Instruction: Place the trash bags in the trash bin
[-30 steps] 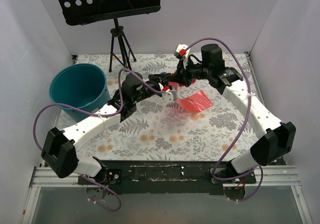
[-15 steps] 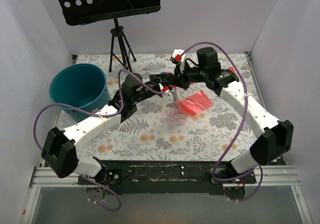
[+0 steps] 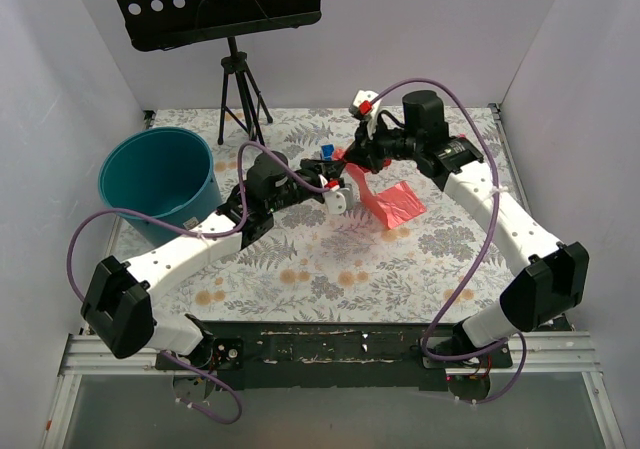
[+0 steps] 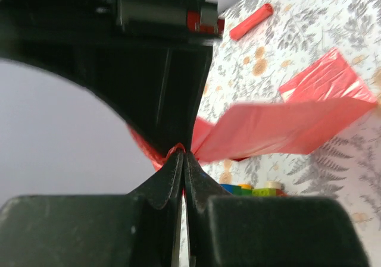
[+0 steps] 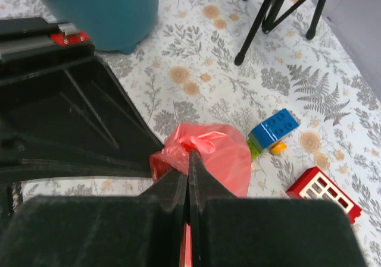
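Observation:
The trash bag [image 3: 392, 201] is a thin pink-red film, pulled up off the floral table between both arms at mid-table. My left gripper [image 3: 340, 181] is shut on a bunched edge of it [image 4: 181, 151], and the film stretches away to the right [image 4: 286, 124]. My right gripper [image 3: 354, 159] faces it tip to tip and is shut on the same gathered end [image 5: 190, 154]. The bag's far end rests on the table. The teal trash bin [image 3: 190, 201] stands upright at the left, well away from both grippers, and shows again in the right wrist view [image 5: 101, 11].
A black music stand [image 3: 220, 9] on a tripod [image 3: 240, 89] stands at the back. Toy blocks [image 5: 272, 127], a flat red box with white squares [image 5: 324, 192] and a red stick [image 4: 251, 21] lie on the table near the bag. White walls close in both sides.
The right gripper swung left and toward the front, then returned. The bag, which hung slack before, is now drawn out longer between the tips and the table. The left gripper dropped slightly.

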